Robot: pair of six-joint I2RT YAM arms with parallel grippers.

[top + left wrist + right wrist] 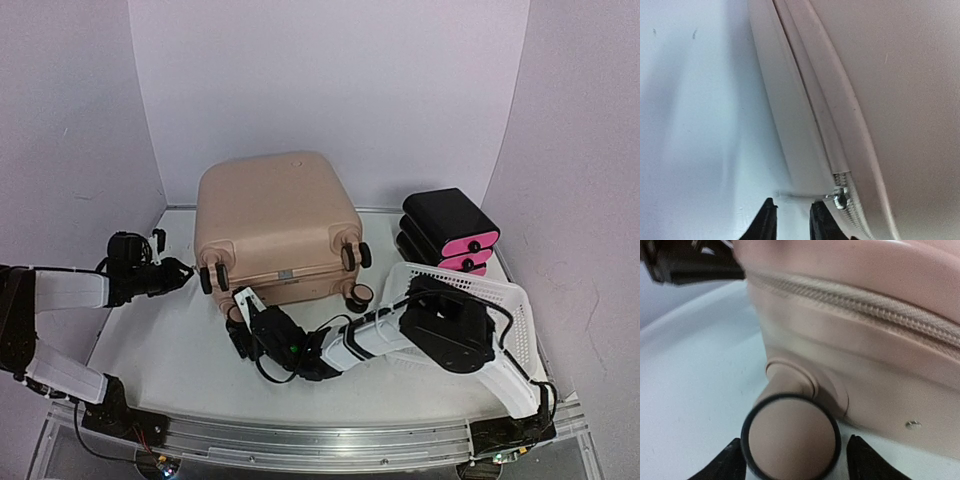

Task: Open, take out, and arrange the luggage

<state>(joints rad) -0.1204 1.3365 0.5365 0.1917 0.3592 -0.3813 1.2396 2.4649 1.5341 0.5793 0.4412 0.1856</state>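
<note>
The pale pink luggage (pixel 275 215) lies flat in the middle of the table, wheels toward me. My left gripper (pixel 187 269) is at its left corner. In the left wrist view its fingertips (pixel 770 220) stand a little apart, and the gripper (pixel 792 219) is open just short of the metal zipper pull (pixel 840 198), whose thin tab lies past the tips, not gripped. My right gripper (pixel 240 316) is at the front left wheel (pixel 790 437). The gripper (pixel 792 462) is open around that wheel, with a small gap at the right finger (pixel 870 465).
A black-and-pink stacked drawer box (pixel 450 232) stands at the back right. A white perforated basket (pixel 470 285) sits under my right arm at the right. The white wall rises close behind the luggage; the table's left edge lies beside my left arm.
</note>
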